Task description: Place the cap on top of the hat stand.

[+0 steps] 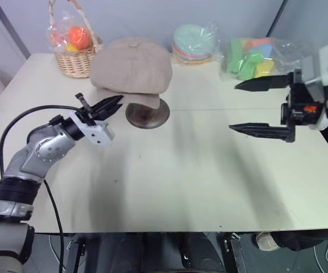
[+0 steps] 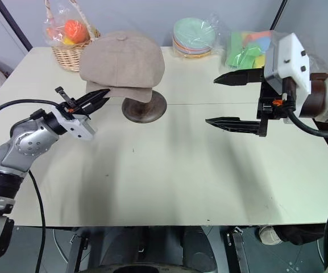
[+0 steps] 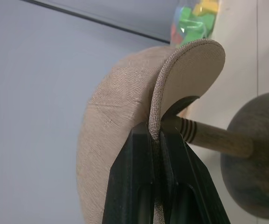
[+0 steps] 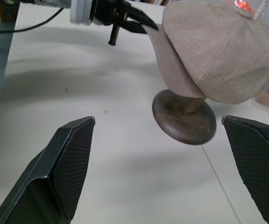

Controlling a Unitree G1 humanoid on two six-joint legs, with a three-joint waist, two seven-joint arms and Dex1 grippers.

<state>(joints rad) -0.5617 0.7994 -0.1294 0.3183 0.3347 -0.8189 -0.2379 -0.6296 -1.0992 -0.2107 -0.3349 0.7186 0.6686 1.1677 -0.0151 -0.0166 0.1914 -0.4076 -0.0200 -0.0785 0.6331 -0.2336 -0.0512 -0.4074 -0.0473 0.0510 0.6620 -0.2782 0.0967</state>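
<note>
On a pale tabletop (image 1: 181, 182), nearest the viewer, the left gripper (image 1: 113, 105) reaches in from the left side, its two black fingers pressed together and pinching the edge of the cap's brim. Across from it, on the right side of the table, the right gripper (image 1: 249, 106) hangs above the surface with its fingers (image 1: 260, 131) spread wide, holding nothing and pointing toward the middle.

Between and slightly beyond them stands the hat stand (image 1: 147, 112), dark brown wood with a round disc base resting on the table; a thin post shows in the left wrist view. The cap (image 1: 132, 66), soft beige-tan fabric with a puffy crown and a top button, sits over the top of the stand, covering it, with the short brim toward the left gripper.

Along the far edge of the table are a wicker basket (image 1: 75, 61) holding orange items wrapped in plastic, a stack of pastel plates (image 1: 193, 42) in clear wrap, and a bag of green, yellow and orange pieces (image 1: 250, 57).
</note>
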